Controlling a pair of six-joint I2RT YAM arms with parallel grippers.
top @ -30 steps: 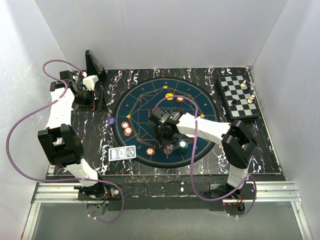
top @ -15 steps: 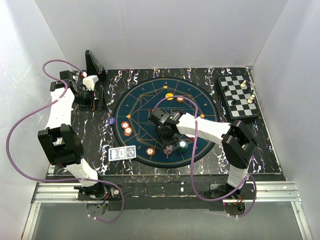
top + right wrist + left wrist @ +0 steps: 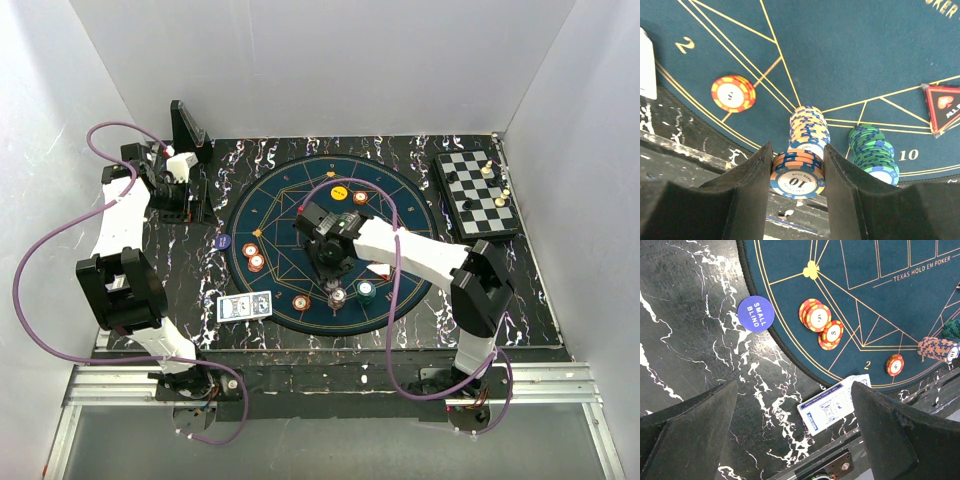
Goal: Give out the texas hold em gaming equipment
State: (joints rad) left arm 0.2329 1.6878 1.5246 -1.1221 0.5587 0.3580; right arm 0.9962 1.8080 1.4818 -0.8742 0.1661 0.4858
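The right claw [image 3: 797,154] is clenched on a few striped chips [image 3: 797,176] marked 10, held just above the striped stack [image 3: 809,127] at 6 o'clock on the round blue mat [image 3: 290,200]. A teal stack [image 3: 871,150] stands beside it at 5 o'clock. The cards [image 3: 245,306] lie on the counter [image 3: 200,260] just off the mat's rim at 8 o'clock, and the blue disc [image 3: 755,313] at 9 o'clock. The left claw [image 3: 792,390] hangs released, grasping nothing.

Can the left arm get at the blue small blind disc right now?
Probably yes: the small blind disc lies uncovered on the table beside the mat, nothing on it, with the left end effector open and facing it.
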